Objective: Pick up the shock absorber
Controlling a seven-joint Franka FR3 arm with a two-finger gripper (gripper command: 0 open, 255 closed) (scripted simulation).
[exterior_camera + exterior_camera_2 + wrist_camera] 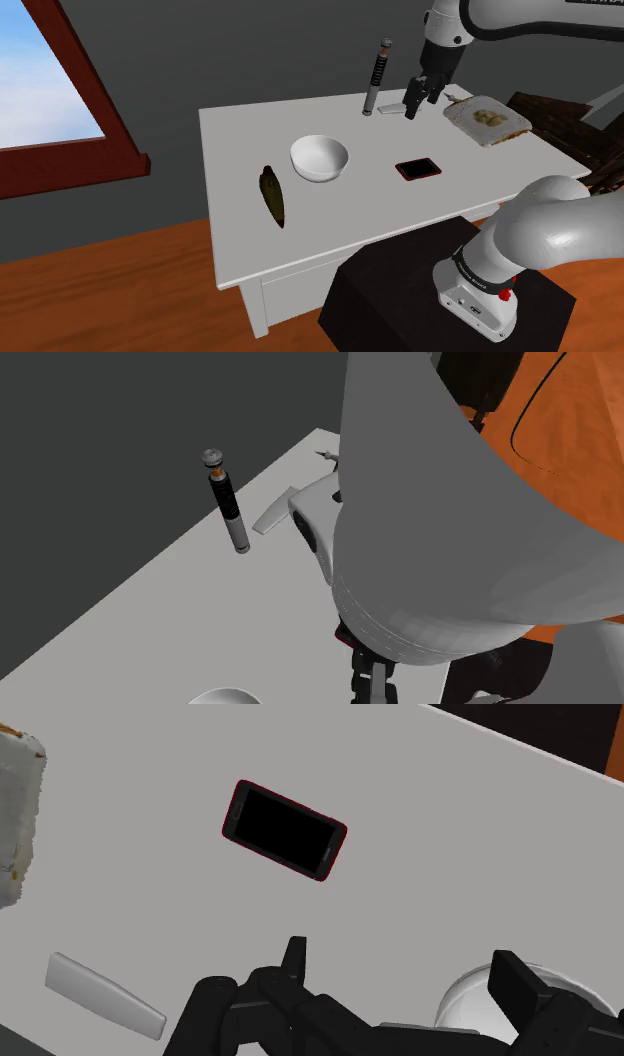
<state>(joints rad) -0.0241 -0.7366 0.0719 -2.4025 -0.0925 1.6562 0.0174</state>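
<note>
The shock absorber [376, 75] is a slim rod with a black upper body, grey lower end and round cap. It stands nearly upright at the white table's far edge, and the second exterior view shows the shock absorber [225, 502] from above. My black gripper [412, 108] hangs a short way to the shoulder view's right of it, apart from it, well above the table, between a flat grey bar [392, 109] and the bowl. In the wrist view the gripper [405, 969] is open: its fingers [295, 959] stand wide apart with nothing between them.
On the white table [250, 240] sit a white bowl [319, 158], a black phone with a red rim [418, 168], a dark elongated object [273, 195] and a slab of bread [487, 118]. The wrist view looks down on the phone [284, 830] and the grey bar [104, 995].
</note>
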